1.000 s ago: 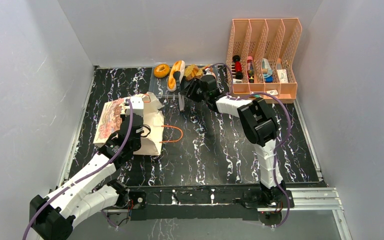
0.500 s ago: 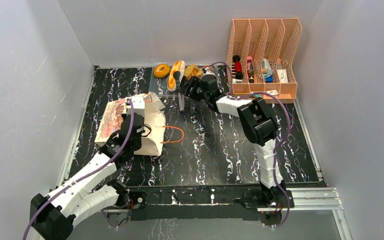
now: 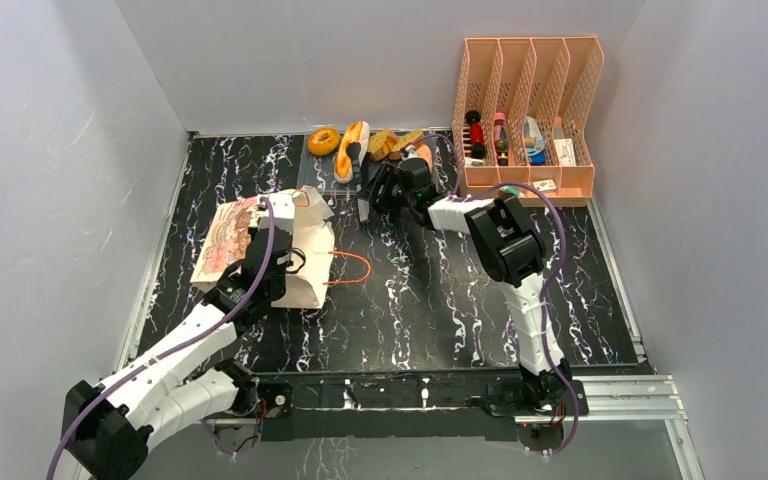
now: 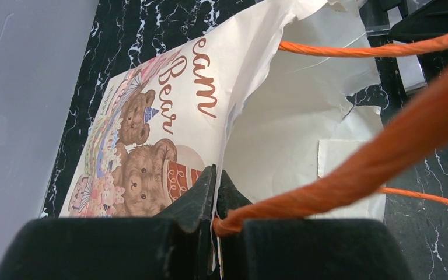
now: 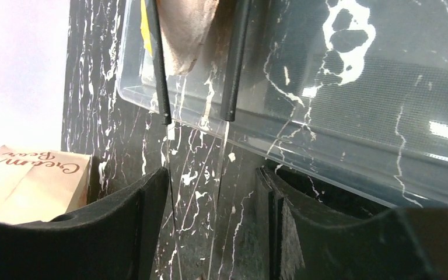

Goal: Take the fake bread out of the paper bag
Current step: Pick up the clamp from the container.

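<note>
Since a second ago the right gripper [image 5: 213, 175] has drawn back from the clear plastic tray [image 3: 322, 172] toward the near side, and brown pieces it had covered now show there. Its fingers stand wide apart with the thin metal arms of black-tipped tongs between them, just in front of the tray's glossy rim.

All the fake bread [image 3: 352, 150] I can see lies in that tray at the far edge of the black marbled table [image 3: 440, 290]: a ring doughnut at the left, the long striped roll beside it with its length running near to far, and a cluster of brown pieces at the right.

The left gripper [image 4: 214, 198] is closed tight on the rim of the paper bag [image 3: 310, 270], with a twisted orange cord handle caught in the same pinch. The bag's creased cream paper is torn at the mouth, and its teddy-bear print faces up and left. Whether anything lies inside, I cannot tell.

An orange mesh rack [image 3: 525, 70] at the far right holds small items.
</note>
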Controlling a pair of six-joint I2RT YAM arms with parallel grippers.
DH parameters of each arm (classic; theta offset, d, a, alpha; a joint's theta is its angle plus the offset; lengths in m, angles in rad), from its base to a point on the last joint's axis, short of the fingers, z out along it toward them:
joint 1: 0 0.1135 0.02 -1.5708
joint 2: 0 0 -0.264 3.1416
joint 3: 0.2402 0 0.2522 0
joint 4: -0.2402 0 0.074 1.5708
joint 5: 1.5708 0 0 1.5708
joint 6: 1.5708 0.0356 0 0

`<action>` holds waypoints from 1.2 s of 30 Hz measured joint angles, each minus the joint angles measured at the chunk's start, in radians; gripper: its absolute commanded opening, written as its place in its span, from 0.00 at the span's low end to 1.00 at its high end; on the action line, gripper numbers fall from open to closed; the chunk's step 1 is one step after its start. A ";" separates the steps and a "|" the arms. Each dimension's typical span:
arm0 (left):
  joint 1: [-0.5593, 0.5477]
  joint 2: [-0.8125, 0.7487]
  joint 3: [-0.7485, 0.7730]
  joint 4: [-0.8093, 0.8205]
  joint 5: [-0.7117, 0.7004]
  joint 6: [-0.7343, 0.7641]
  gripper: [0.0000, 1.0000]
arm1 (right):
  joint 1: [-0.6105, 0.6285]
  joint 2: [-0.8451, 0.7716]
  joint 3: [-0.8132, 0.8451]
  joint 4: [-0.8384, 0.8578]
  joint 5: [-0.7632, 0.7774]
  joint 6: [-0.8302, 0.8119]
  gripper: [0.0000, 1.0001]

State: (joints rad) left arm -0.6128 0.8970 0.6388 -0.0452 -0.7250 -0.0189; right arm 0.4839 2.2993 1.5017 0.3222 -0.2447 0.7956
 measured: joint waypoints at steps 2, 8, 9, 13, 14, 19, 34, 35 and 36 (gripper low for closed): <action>0.000 0.005 -0.002 0.004 0.007 0.001 0.00 | 0.000 0.001 0.004 0.002 -0.008 0.001 0.52; 0.000 0.009 -0.002 0.015 0.012 0.008 0.00 | 0.000 0.021 0.015 0.026 -0.029 0.023 0.40; 0.000 0.009 -0.002 0.016 0.013 0.009 0.00 | 0.000 0.024 0.016 0.030 -0.032 0.024 0.37; 0.000 0.008 -0.003 0.016 0.015 0.012 0.00 | 0.000 0.037 0.015 0.061 -0.055 0.048 0.25; 0.000 0.006 -0.003 0.016 0.015 0.014 0.00 | 0.001 0.039 0.015 0.067 -0.058 0.055 0.24; 0.000 -0.004 -0.006 0.016 0.015 0.019 0.00 | 0.000 0.039 -0.012 0.112 -0.068 0.084 0.24; 0.000 -0.023 -0.013 0.016 0.011 0.027 0.00 | -0.002 -0.034 -0.108 0.146 -0.065 0.125 0.30; 0.000 -0.023 -0.013 0.016 0.011 0.030 0.00 | -0.002 -0.034 -0.109 0.147 -0.065 0.127 0.30; 0.000 -0.023 -0.013 0.016 0.011 0.032 0.00 | -0.002 -0.036 -0.110 0.147 -0.064 0.130 0.31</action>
State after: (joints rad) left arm -0.6128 0.8742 0.6258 -0.0296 -0.7136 0.0132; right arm 0.4824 2.2631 1.3914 0.4690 -0.3092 0.9253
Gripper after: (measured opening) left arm 0.009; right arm 0.308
